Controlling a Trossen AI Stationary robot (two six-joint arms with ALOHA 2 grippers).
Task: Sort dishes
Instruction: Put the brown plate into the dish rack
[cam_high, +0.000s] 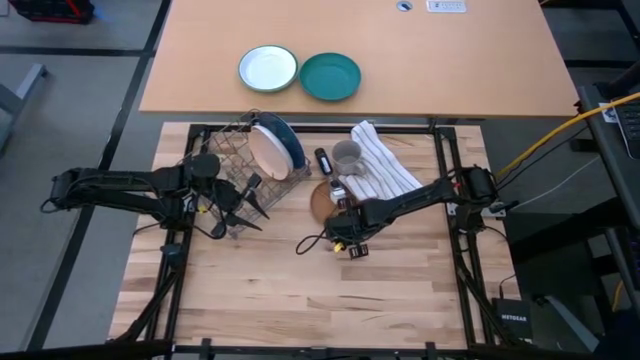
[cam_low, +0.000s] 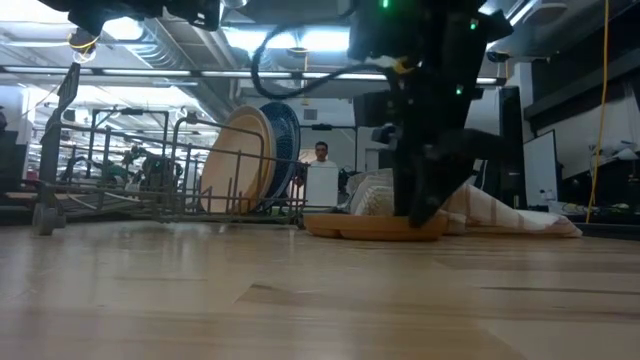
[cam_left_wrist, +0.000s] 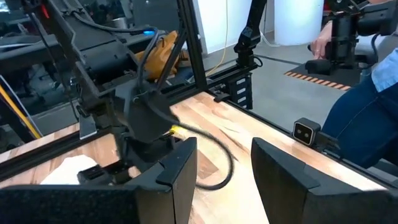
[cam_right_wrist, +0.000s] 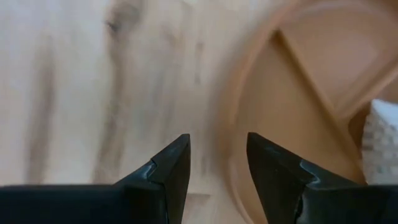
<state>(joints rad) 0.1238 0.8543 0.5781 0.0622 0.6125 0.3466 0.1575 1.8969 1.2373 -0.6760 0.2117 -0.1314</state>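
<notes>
Wooden plate (cam_right_wrist: 292, 112) looks stiff, light, flat on table (cam_high: 400, 290); right hand (cam_right_wrist: 217, 162), open & empty, should pinch near rim.

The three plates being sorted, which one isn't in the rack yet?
The brown wooden plate lies flat on the table beside the right gripper; the dark blue plate and salmon-pink plate stand upright in the wire rack.
</notes>
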